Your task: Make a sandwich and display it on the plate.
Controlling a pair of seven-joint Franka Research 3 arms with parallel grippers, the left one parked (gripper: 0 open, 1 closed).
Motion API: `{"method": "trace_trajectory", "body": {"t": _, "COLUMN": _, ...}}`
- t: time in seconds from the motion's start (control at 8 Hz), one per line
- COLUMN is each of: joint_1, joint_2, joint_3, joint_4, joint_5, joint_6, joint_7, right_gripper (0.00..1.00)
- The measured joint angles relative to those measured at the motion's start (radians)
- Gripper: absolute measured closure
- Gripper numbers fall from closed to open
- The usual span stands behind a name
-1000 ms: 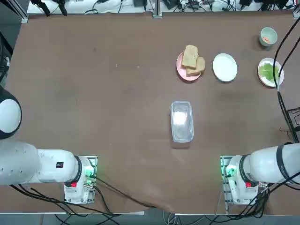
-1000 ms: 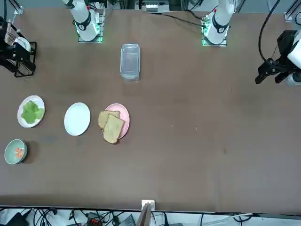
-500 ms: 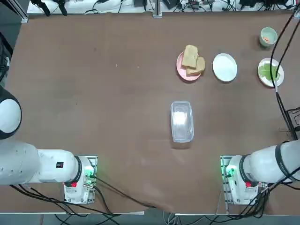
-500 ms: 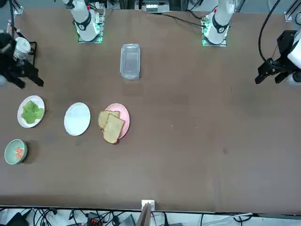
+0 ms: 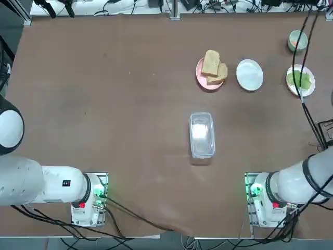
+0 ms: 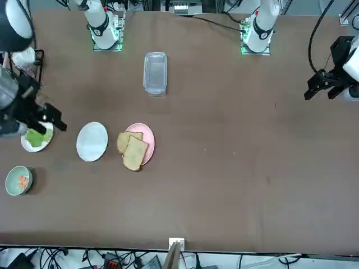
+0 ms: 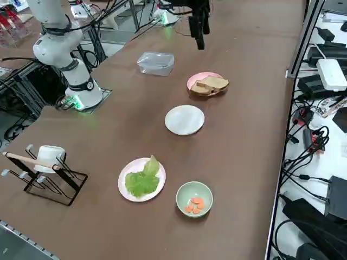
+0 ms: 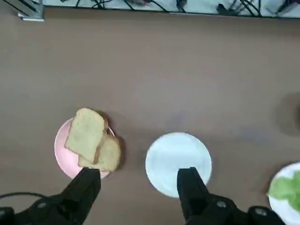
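Your right gripper (image 8: pixel 139 180) hangs empty above the table, fingers spread wide. Center it over the top bread slice (image 8: pixel 85 136) on the pink plate (image 8: pixel 61 154) before descending, then carry it to the white plate (image 8: pixel 178 161).

Far edge, right to left: small green bowl (image 5: pixel 297 40), white plate with a green lettuce leaf (image 5: pixel 300 81), plain round white plate (image 5: pixel 250 74), pink plate with two tan bread slices (image 5: pixel 210 70), each apart, with bare brown table (image 5: pixel 104 104) between them. Clear lidded plastic box (image 5: pixel 202 134) stands alone mid-table. Black wire rack with a white cup (image 7: pixel 46 168) occupies the right edge.
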Motion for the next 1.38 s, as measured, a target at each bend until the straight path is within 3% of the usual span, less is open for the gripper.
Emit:
{"method": "trace_trajectory", "body": {"t": 0.5, "joint_1": 0.033, "joint_2": 0.12, "joint_3": 0.002, "joint_4": 0.086, "joint_5": 0.017, "joint_6": 0.007, "joint_7": -0.04, "right_gripper": 0.0}}
{"method": "trace_trajectory", "body": {"t": 1.0, "joint_1": 0.027, "joint_2": 0.191, "joint_3": -0.008, "joint_4": 0.127, "joint_5": 0.215, "joint_6": 0.011, "joint_7": -0.283, "right_gripper": 0.0}}
{"method": "trace_trajectory", "body": {"t": 1.38, "joint_1": 0.037, "joint_2": 0.299, "joint_3": 0.005, "joint_4": 0.219, "joint_5": 0.236, "joint_6": 0.013, "joint_7": -0.359, "right_gripper": 0.0}}
